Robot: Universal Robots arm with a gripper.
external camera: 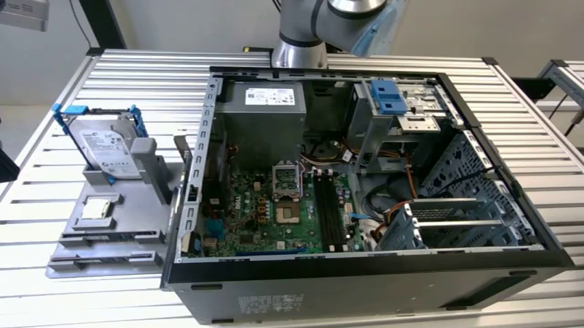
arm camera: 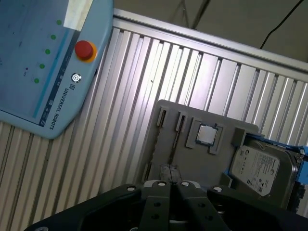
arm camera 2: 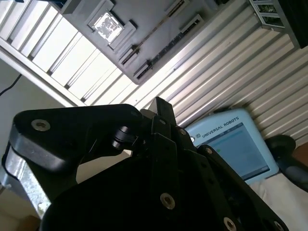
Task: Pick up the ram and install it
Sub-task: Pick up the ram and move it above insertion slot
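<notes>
My gripper [arm camera: 172,186] hangs high above the slatted table, its two black fingers pressed together with nothing between them. In the second wrist view the gripper [arm camera 2: 161,107] shows from the side. Far below it lies the grey parts holder [arm camera: 202,166], seen in the exterior view as the grey parts holder [external camera: 137,212] at the left of the case. A thin dark strip [arm camera: 171,147] runs between two slot clips on the holder; I cannot tell whether it is the ram on edge. The black motherboard slots [external camera: 332,205] lie inside the open case.
The open computer case [external camera: 365,273] takes up the middle of the table. A silver hard drive [external camera: 108,152] in blue brackets and a small square chip [external camera: 98,209] sit on the holder. A blue teach pendant [arm camera: 43,62] lies on the slats.
</notes>
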